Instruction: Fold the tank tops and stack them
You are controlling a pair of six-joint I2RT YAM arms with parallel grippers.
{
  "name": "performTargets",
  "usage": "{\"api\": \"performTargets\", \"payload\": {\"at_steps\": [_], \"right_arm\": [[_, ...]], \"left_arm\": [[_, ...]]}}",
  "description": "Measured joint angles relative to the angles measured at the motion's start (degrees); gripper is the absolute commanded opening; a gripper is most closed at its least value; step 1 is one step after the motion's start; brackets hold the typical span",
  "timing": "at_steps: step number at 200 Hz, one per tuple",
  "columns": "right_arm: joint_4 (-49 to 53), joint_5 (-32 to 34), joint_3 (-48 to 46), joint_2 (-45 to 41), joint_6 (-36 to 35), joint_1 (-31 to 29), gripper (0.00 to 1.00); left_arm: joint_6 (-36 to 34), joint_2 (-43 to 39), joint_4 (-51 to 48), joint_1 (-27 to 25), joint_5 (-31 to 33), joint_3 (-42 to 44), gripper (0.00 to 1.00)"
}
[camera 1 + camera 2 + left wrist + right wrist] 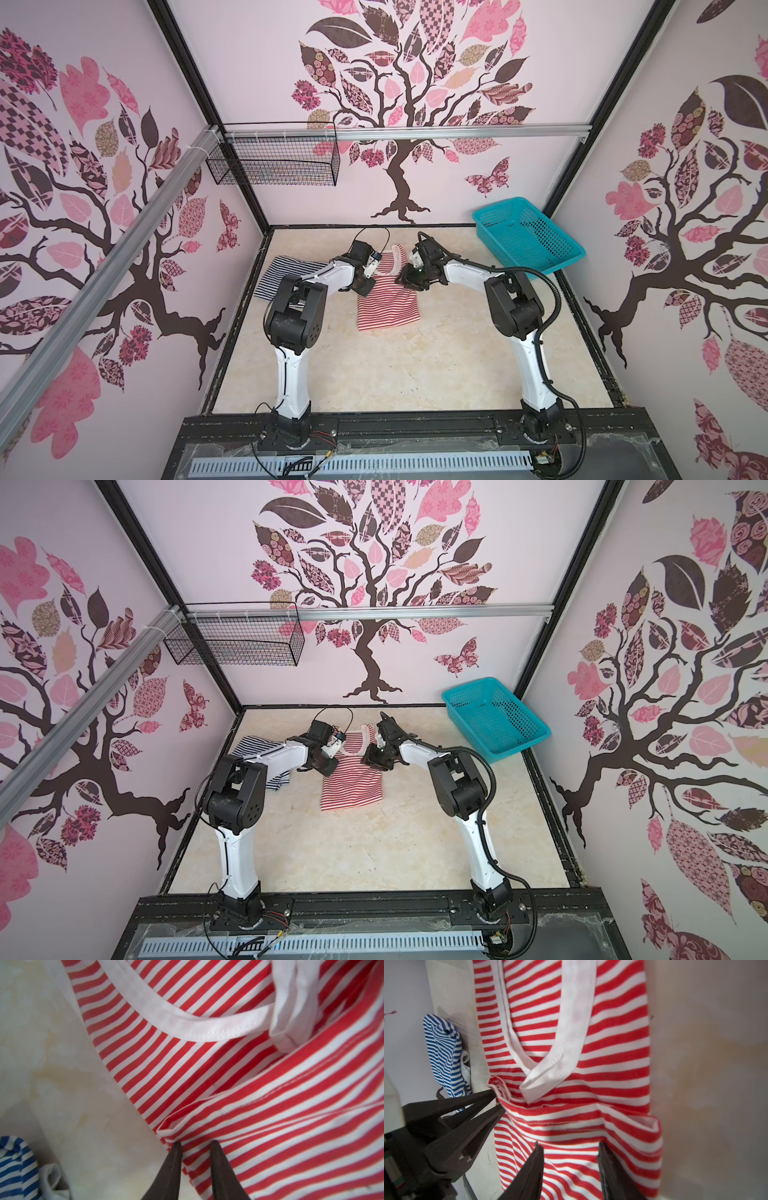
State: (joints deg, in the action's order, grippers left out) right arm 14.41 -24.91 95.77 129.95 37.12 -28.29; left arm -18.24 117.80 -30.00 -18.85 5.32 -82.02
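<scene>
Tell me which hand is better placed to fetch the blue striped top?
Probably the left hand: the navy-and-white tank top lies beside that arm; the right hand would cross the red-and-white tank top.

1. Red-and-white tank top (388, 309): lies flat, hem folded up over its body toward the pale-edged neckline, between the left gripper (365, 289) and right gripper (409, 282).
2. Navy-and-white tank top (286, 268): folded, apart, out beyond the left gripper.

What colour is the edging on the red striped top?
The edging is plain white; the left wrist view shows it best.
</scene>
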Motion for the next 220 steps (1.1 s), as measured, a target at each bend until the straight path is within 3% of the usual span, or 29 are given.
{"api": "performTargets", "payload": {"at_steps": [38,70,88,148,189,220], "right_arm": [[-4.70,-0.70,-4.68,-2.08,-0.07,-0.02,0.56],[-7.04,-1.05,-14.62,-11.15,0.09,-0.59,0.59],[-6.29,0.42,-18.36,-17.59,0.07,-1.42,0.61],[-6.97,2.91,-36.61,-31.91,1.97,-4.42,0.63],[-11.63,0.63,-47.32,-32.54,5.86,-4.37,0.64],[-15.91,-0.39,-49.09,-32.65,8.96,-4.66,0.63]], "left_arm": [[1.16,-0.44,-2.10,0.02,2.71,0.04,0.32],[1.77,-5.09,-3.52,0.02,2.99,2.80,0.35],[1.07,-11.30,-4.20,0.07,1.33,6.05,0.42],[-7.72,-33.24,-3.37,-3.02,-5.49,25.77,0.51],[-13.84,-38.53,4.81,-9.16,-1.46,41.59,0.52],[-16.81,-39.04,10.38,-9.79,1.75,45.62,0.52]]}}
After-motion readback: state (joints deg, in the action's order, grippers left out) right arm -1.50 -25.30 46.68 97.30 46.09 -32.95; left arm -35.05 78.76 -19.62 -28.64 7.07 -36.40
